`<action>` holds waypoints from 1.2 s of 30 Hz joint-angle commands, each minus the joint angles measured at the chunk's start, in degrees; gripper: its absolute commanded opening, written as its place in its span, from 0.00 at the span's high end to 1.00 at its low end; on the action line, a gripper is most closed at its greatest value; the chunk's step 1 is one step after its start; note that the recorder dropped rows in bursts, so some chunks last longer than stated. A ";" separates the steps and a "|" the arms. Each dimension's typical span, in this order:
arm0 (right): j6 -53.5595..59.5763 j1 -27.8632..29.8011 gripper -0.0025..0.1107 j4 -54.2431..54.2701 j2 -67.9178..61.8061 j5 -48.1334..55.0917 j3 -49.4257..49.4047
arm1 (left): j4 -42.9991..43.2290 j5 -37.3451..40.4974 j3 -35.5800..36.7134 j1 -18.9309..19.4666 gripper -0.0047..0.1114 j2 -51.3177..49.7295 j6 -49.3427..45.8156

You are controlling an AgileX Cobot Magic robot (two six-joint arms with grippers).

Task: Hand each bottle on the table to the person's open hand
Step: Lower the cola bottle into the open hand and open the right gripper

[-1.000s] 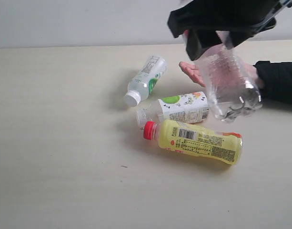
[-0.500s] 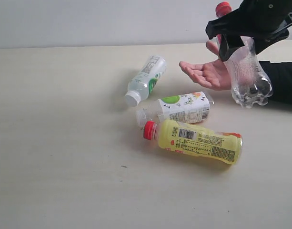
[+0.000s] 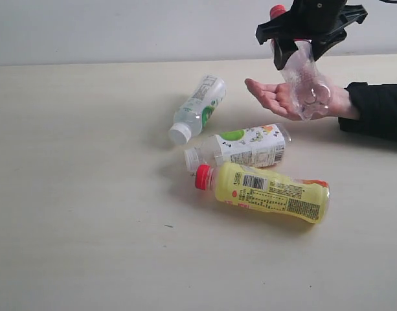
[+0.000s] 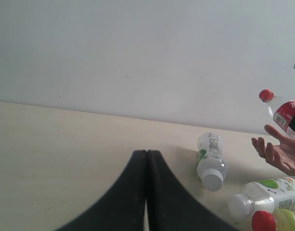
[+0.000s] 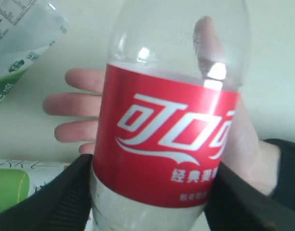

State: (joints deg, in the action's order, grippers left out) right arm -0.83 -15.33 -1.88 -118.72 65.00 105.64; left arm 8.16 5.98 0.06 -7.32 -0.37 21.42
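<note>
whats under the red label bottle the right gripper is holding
The person's open hand, palm up, lies under the red-label bottle held by the right gripper. The label hides part of the palm; whether the base touches it cannot be told.

There are four bottles in all. One is a clear bottle with a red label (image 3: 308, 91), one is a yellow bottle (image 3: 269, 192), and two are clear with white-green labels: the far white-green bottle (image 3: 199, 107) and the near white-green bottle (image 3: 243, 149). Three of the four lie on the single counter (image 3: 88, 194), and one is up off it. Two caps are red, one on the red-label bottle and one on the yellow; the other two caps are pale. One bare hand (image 3: 269, 97) shows, with one black sleeve (image 3: 379, 110). There are two black tools: the right tool (image 3: 296, 52) and the left tool (image 4: 147, 163).
</note>
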 commanded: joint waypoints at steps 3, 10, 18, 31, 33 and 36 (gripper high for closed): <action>0.83 0.34 0.98 -1.31 -7.20 0.17 2.91 | 0.28 -0.23 -0.06 0.07 0.95 0.37 -0.06; 0.83 1.93 0.98 -1.28 -10.16 1.21 2.91 | 0.28 -0.23 -0.06 0.07 0.95 0.37 -0.06; 0.83 1.95 0.98 -1.26 -9.82 0.94 2.91 | 0.28 -0.23 -0.06 0.07 0.95 0.37 -0.06; 0.16 1.95 0.78 -1.26 -10.01 -0.31 2.91 | 0.28 -0.23 -0.06 0.07 0.95 0.37 -0.06; 0.16 1.95 0.66 -1.38 -10.01 -0.31 2.91 | 0.28 -0.23 -0.06 0.07 0.95 0.37 -0.06; 0.16 1.95 0.52 -1.77 -10.01 -0.31 2.91 | 0.28 -0.23 -0.06 0.07 0.95 0.37 -0.06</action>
State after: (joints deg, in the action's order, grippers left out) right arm -0.62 -13.83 -2.39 -128.79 64.86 108.20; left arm 8.16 5.98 0.06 -7.32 -0.37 21.42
